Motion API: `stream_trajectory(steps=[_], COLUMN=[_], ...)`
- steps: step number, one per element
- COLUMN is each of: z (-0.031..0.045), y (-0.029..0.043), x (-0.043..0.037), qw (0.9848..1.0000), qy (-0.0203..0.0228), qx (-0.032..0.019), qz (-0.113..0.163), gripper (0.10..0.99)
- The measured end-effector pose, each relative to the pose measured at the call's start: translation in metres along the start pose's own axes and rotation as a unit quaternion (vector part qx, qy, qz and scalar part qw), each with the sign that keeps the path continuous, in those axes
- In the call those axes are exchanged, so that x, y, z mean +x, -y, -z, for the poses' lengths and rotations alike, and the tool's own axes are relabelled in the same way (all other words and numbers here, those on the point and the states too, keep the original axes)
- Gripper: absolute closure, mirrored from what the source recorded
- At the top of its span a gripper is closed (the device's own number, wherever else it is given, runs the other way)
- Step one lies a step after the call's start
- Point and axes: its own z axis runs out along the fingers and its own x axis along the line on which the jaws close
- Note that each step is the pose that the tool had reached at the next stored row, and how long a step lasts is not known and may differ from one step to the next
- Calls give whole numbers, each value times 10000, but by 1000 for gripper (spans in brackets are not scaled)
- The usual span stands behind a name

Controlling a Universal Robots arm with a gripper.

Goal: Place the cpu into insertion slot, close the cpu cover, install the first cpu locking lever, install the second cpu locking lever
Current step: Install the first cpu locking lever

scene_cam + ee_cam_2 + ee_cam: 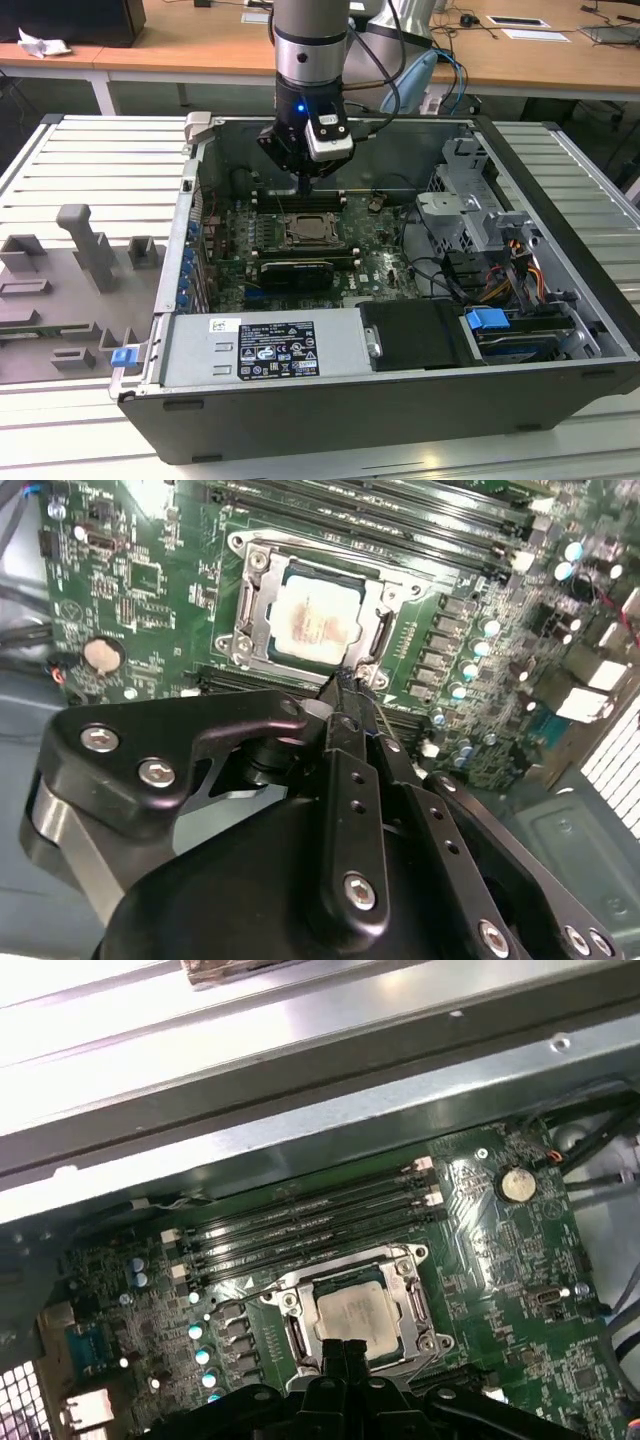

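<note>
Black gripper (pixel 345 688) fingers pressed together, empty, tips in the air above cpu socket; one cpu (pixel 315 615) seated.

The arm (pixel 310 35) is standing upright, entering the exterior view at twelve o'clock. Its wrist (pixel 292 85) is showing a blue light (pixel 300 106) (a pale box (pixel 330 135) is riding at about four o'clock from it). Under the wrist, the black gripper (pixel 305 188) is pointing toward six o'clock. In the second wrist view its slim fingers (pixel 350 770) are lying side by side with their ends pressed together. In the first wrist view the fingertips (pixel 335 1352) are meeting likewise.
</note>
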Motion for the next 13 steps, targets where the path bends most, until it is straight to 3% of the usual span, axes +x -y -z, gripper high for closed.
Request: stream_trajectory(steps=[3, 5, 8, 13], z=[0, 0, 0, 0], y=[0, 0, 0, 0], x=[-1, -1, -1, -1], qw=[9990, 9974, 9938, 9891], qy=[-18, -30, -46, -61], qx=[-3, -6, -8, -11], qz=[438, 719, 1110, 1469], gripper=[980, 980, 980, 980])
